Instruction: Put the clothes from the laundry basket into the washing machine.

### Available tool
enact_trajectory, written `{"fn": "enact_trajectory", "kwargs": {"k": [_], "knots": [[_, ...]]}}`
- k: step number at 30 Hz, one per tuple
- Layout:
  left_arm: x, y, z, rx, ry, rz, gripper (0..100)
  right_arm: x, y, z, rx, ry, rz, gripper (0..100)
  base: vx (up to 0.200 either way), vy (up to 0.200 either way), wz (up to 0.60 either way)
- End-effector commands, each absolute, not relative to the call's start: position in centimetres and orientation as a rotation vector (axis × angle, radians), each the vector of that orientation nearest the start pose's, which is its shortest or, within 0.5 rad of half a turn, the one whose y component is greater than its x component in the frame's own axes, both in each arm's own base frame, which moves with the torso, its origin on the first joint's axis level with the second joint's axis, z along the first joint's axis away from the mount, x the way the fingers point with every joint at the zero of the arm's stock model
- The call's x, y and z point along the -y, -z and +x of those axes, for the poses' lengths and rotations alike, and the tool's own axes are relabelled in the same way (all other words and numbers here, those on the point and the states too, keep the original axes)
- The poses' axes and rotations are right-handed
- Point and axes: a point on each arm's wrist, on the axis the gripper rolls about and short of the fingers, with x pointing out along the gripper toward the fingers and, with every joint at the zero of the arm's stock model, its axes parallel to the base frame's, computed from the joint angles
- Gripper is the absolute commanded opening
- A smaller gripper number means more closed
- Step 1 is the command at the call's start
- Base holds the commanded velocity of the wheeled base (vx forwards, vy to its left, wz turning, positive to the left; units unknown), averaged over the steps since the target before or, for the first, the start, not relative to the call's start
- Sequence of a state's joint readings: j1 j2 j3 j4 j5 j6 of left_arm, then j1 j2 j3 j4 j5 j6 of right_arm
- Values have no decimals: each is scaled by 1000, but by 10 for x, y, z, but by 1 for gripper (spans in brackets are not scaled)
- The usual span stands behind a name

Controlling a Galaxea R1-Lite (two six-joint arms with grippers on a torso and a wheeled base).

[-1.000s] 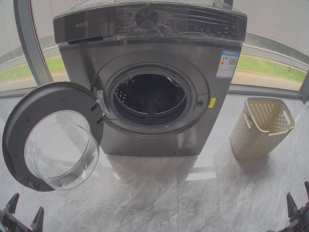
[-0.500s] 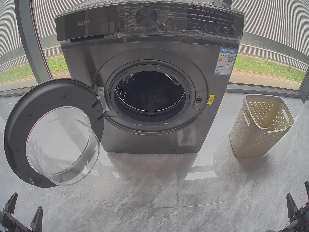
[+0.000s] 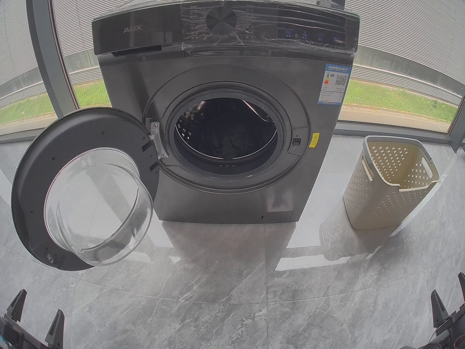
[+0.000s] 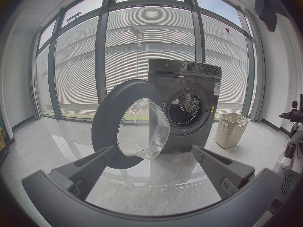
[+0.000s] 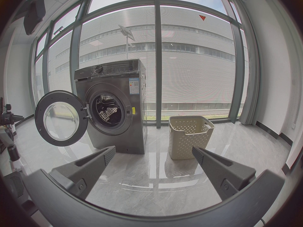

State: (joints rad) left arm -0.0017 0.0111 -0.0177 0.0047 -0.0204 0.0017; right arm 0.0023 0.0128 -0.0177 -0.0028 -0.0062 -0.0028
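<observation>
The floor is glossy grey stone-look tile with pale veining, and it mirrors bright patches of daylight in front of the washing machine. The washing machine stands directly on the tiles, a dark grey front-loader, upright, with its back toward the window wall. To the right of the washing machine, apart from it and slightly nearer the front, a cream perforated laundry basket stands upright on the same tiles. A faint reflection of the basket shows on the floor just before it.
</observation>
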Motion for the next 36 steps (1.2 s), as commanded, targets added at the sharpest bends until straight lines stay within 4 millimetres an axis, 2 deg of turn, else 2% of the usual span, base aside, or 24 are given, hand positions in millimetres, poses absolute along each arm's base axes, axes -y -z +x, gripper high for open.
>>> {"fn": "enact_trajectory", "kwargs": {"k": [1, 8, 26, 36], "knots": [[0, -75, -23, -5, 21, 1, 100, 0, -76, -23, 3, 3, -3, 100, 0, 0, 0], [0, -75, -23, -5, 23, -5, 100, 0, -76, -23, 3, 3, -3, 100, 0, 0, 0], [0, -75, -23, -5, 20, -9, 100, 0, -76, -23, 3, 3, -3, 100, 0, 200, 0], [0, -75, -23, -5, 17, -20, 100, 0, -76, -23, 3, 3, -3, 100, 0, 0, 0]]}}
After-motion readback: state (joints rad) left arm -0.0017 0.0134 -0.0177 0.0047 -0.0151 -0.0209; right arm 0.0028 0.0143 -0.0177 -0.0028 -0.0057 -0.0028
